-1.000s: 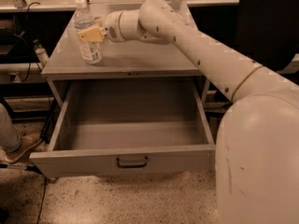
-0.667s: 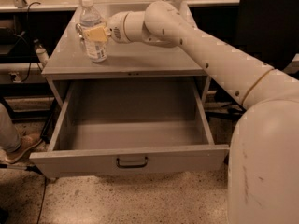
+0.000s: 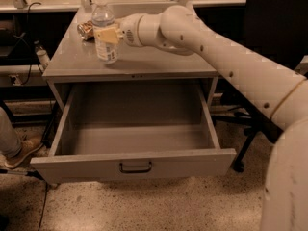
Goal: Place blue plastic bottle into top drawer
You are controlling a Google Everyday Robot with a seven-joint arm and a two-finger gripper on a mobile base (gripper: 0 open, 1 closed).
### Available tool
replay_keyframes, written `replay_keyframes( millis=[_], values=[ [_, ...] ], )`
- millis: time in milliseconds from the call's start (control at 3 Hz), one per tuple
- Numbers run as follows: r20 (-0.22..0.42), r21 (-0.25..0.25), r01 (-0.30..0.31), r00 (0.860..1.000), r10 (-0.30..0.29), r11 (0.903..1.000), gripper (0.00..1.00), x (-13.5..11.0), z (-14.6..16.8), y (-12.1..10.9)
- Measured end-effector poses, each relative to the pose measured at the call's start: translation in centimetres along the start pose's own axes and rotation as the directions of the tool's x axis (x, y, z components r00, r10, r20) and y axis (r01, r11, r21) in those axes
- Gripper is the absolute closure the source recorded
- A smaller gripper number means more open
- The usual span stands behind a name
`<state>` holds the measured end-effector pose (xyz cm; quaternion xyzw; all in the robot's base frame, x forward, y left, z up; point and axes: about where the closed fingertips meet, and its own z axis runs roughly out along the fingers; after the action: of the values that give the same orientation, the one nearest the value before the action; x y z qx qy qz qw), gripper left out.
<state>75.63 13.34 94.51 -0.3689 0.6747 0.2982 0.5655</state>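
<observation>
Arm [image 3: 231, 66]: white, reaches in from the lower right and runs up and left across the cabinet top [image 3: 159, 61].

Drawer [image 3: 139, 138]: top drawer, pulled fully out below the top. Grey inside, nothing in it. Front panel faces the camera, with the dark handle [image 3: 135, 167] at its middle.

Bottle [image 3: 106, 51]: upright at the left front part of the cabinet top, white cap up. Its base is at or just off the surface; cannot tell which. It is above and behind the drawer's left rear corner, not over the opening.

Gripper [image 3: 107, 34]: at the bottle's label, wrist level, approaching from the right. Tan fingers clamp the bottle across its middle.

Can [image 3: 85, 29]: brown-gold, just behind and left of the bottle, partly hidden. Not involved.

Progress, as judged: the drawer is open and the grasp is made. Left to do: lift clear, carry forward past the top's front edge, lower into the drawer, release. Roughly the first half is done.
</observation>
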Motion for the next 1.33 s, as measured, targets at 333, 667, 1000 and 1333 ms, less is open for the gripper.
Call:
replay_keyframes(
  millis=[333,667,1000,1333],
  values=[
    [-0.013,0.007,0.007,1.000,-0.007,1.0000,1.00,0.9,-4.4,-0.1],
    [-0.044,-0.028,0.043,0.998,-0.044,0.9987,1.00,3.0,-8.4,0.4],
    [-0.037,-0.088,0.078,0.996,-0.081,0.9931,1.00,5.0,-11.5,1.0],
    [0.021,-0.157,0.140,0.990,-0.138,0.9776,1.00,5.8,-13.4,1.8]
  ],
)
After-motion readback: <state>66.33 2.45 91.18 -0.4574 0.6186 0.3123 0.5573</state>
